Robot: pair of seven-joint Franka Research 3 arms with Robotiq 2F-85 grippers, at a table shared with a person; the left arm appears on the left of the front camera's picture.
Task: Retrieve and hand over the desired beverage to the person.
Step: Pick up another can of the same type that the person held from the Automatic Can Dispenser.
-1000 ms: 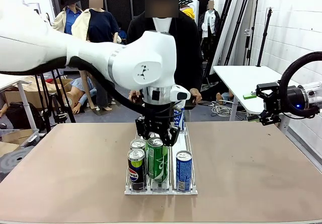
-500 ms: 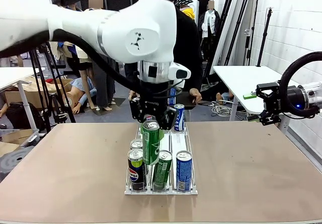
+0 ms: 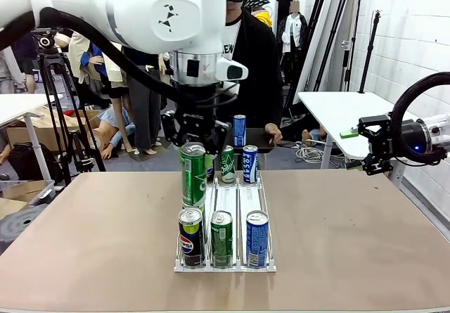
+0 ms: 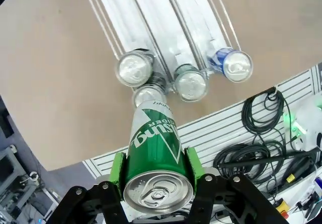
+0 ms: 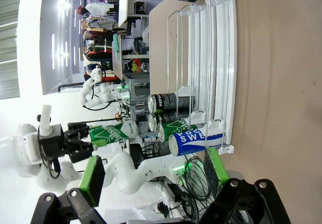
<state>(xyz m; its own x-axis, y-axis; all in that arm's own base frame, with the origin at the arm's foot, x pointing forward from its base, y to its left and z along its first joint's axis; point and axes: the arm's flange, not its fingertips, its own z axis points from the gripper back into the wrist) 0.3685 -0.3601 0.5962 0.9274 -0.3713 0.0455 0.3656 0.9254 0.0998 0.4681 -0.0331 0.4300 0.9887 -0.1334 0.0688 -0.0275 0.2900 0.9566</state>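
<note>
— So, what do we see at the left gripper (image 3: 195,138)?
— We see it clamped on the green can (image 3: 193,175), lifted clear above the rack (image 3: 223,264), toward ten o'clock of it.
— And the right gripper (image 5: 151,176)?
— Jaws spread, holding nothing, at three o'clock. The person (image 3: 249,46) stands at twelve, probably waiting.

Robot lab, camera tripod (image 3: 60,102), cable bundles (image 4: 261,133), white brick wall (image 3: 415,39)

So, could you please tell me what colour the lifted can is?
Green can with white lettering, clearest in the left wrist view.
</note>
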